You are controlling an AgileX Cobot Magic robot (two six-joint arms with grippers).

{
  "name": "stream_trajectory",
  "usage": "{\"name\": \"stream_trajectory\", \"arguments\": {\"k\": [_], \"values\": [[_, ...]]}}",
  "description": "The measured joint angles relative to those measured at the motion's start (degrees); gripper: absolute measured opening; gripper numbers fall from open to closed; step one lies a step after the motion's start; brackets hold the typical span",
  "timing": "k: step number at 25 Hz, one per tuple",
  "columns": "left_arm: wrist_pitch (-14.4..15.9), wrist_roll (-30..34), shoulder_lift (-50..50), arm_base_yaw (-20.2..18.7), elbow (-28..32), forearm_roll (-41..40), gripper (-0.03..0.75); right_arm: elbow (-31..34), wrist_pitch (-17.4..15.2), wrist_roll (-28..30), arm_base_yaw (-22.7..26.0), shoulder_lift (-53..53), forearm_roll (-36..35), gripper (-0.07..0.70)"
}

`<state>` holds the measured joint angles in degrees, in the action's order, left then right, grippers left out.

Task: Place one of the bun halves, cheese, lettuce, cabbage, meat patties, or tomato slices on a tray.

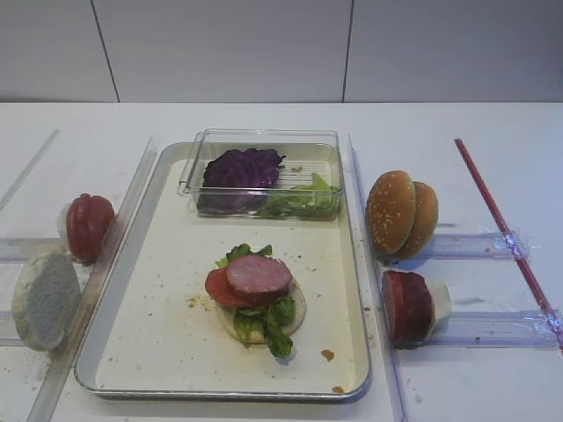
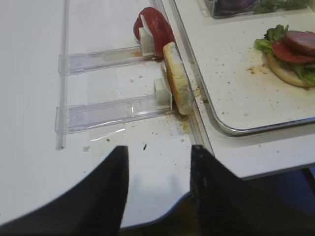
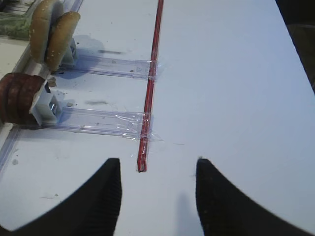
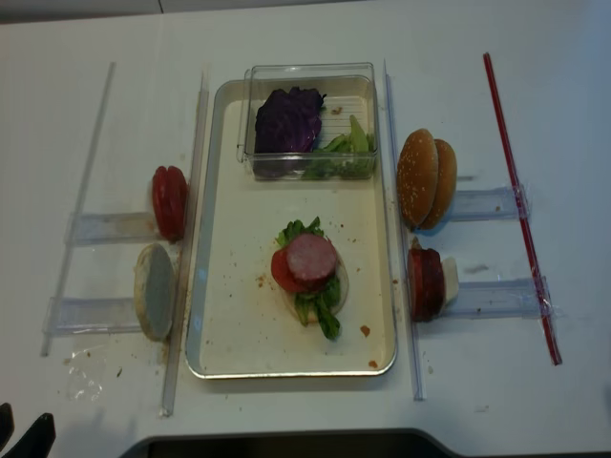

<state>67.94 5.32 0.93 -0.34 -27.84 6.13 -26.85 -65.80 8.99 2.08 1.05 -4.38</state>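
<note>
- Four layers sit stacked mid-tray [image 1: 167,352]: pale bun, lettuce, tomato, patty [image 1: 259,275].
- Both grippers' fingers [image 3: 106,196] apart, holding nothing.
- Next, I reckon: seeded bun [image 1: 391,212], right of frame.

A big white table [image 1: 493,141] fills almost every view, and its top is smooth and a little shiny, with small crumbs and smudges on it. Behind the table stands a pale grey wall [image 1: 220,44] made of big flat panels, with thin dark lines where the panels meet. The light is soft and even, the shadows on the table are faint, and past the table's near edge there is only a dark floor [image 2: 295,189].
</note>
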Motion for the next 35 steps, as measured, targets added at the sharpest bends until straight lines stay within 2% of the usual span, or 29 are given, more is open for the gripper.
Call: {"name": "stream_trajectory", "arguments": {"k": [35], "values": [[0.0, 0.0, 0.0, 0.0, 0.0, 0.0, 0.285, 0.0, 0.12, 0.08, 0.0, 0.0, 0.0, 0.382]]}}
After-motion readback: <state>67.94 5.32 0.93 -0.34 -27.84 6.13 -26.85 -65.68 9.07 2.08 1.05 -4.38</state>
